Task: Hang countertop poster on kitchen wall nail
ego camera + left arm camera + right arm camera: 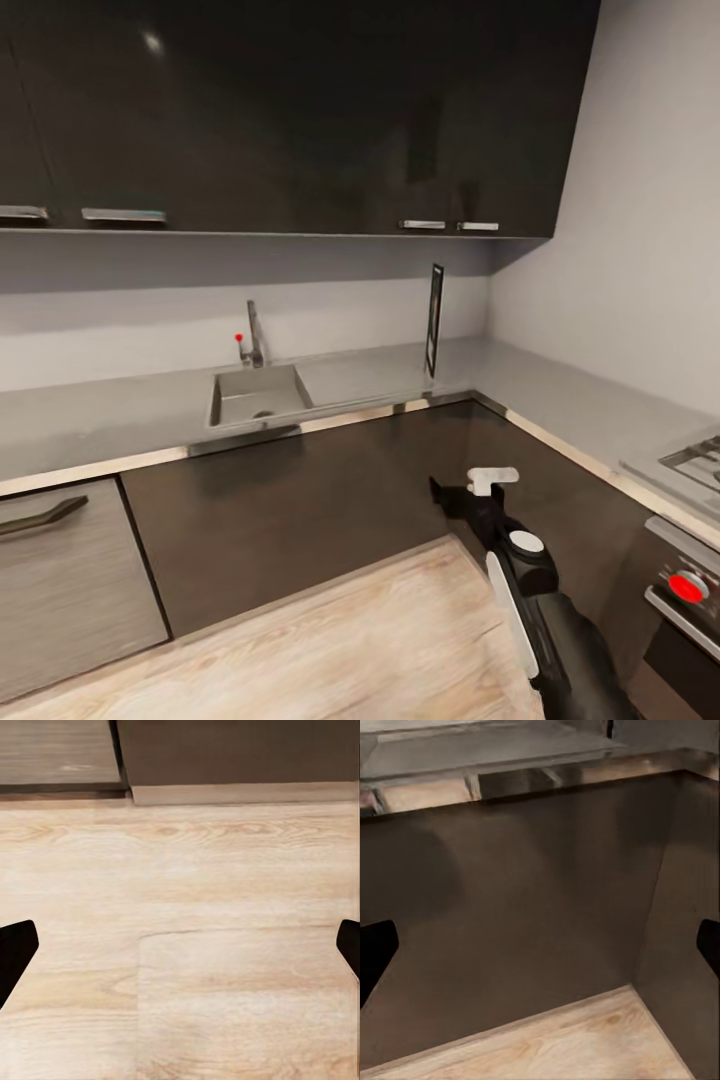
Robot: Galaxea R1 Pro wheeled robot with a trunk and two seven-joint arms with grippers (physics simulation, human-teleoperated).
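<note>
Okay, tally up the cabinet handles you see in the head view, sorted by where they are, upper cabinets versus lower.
Upper handles: 4
Lower handles: 1
Total: 5

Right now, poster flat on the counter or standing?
Standing. The poster is upright and edge-on, a thin dark vertical sliver, its bottom on the countertop right of the sink. Its support cannot be told.
</note>
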